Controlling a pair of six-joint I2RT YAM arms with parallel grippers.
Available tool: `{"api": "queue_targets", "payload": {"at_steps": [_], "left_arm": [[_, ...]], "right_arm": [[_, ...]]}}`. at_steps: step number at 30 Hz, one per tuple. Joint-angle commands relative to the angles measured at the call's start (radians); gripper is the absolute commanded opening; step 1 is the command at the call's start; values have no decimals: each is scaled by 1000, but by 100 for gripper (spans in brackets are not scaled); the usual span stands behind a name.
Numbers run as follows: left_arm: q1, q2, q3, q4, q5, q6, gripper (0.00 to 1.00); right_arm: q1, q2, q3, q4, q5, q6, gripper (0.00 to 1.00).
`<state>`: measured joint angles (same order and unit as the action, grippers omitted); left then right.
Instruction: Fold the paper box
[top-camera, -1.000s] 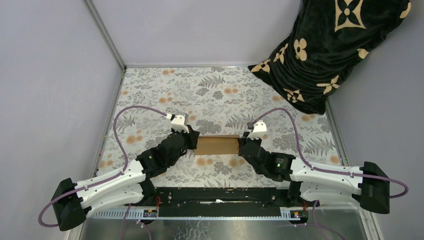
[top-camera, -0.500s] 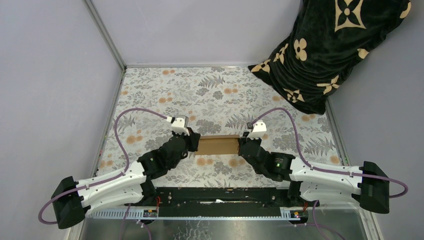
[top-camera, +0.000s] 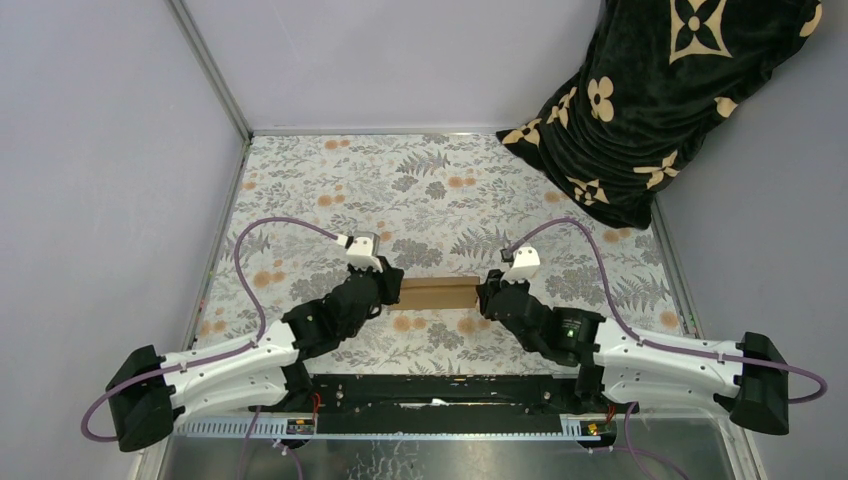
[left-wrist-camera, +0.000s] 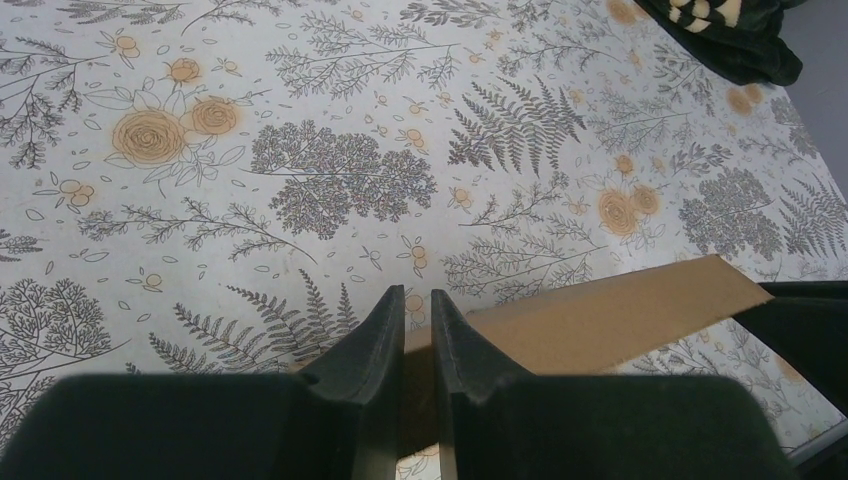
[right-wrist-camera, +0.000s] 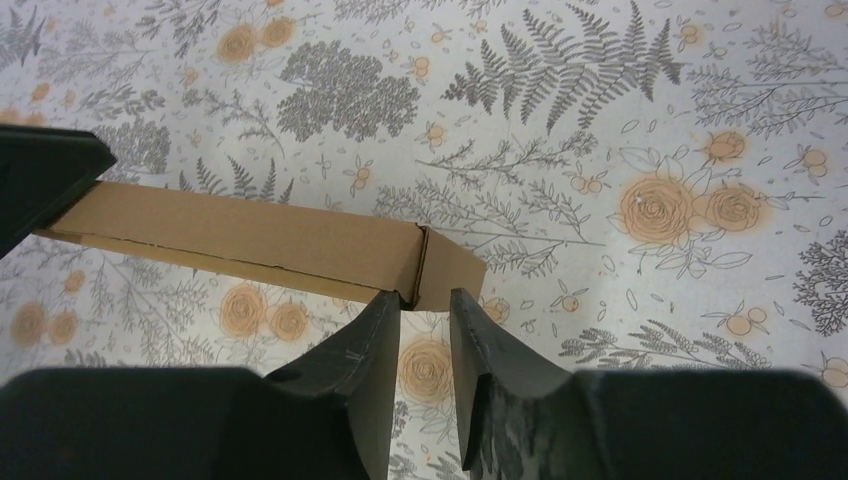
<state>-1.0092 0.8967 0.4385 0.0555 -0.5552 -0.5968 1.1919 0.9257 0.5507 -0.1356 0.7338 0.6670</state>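
Note:
The paper box (top-camera: 437, 292) is a flat brown cardboard strip held up above the floral table between both arms. My left gripper (top-camera: 393, 286) is at its left end. In the left wrist view the fingers (left-wrist-camera: 417, 295) stand close together with a strip of cardboard (left-wrist-camera: 610, 320) between them. My right gripper (top-camera: 488, 297) sits at the box's right end. In the right wrist view its jaws (right-wrist-camera: 425, 295) stand apart, with only tablecloth showing between them. The box's folded end flap (right-wrist-camera: 450, 270) lies just past the fingertips, and the rest of the box (right-wrist-camera: 250, 235) runs off to the left.
A black cloth with beige flower emblems (top-camera: 660, 100) is heaped at the back right corner. Grey walls close in the table at the left, back and right. A black mounting rail (top-camera: 440, 395) runs along the near edge between the arm bases.
My right gripper has opened and let go of the box's right end. The left gripper has kept its grip and sunk slightly.

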Motion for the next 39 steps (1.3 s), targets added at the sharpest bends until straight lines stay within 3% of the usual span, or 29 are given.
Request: {"api": "queue_targets", "payload": {"at_steps": [1,6,12,19,27,33,39], "left_arm": [[-9,45,-50,-112,-12,-24,22],[-8,62,-47,-109,-22,-33,22],[-8,107,-21,-91,-53,-16,23],[-6,162,27,-67,-80,11,25],[-6,193,32,-59,-92,11,25],[-6,198,20,-49,-98,5,25],[-7,197,9,-24,-100,0,26]], "right_arm": [[12,-48,-23,-148,-23,9,32],[12,-100,-40,-119,-19,-7,32],[11,-35,-15,-106,-17,-22,28],[11,-11,0,-52,-35,-69,37],[11,-107,37,-66,-43,-109,39],[11,-73,106,-12,-50,-186,19],[11,111,210,26,-23,-252,16]]}}
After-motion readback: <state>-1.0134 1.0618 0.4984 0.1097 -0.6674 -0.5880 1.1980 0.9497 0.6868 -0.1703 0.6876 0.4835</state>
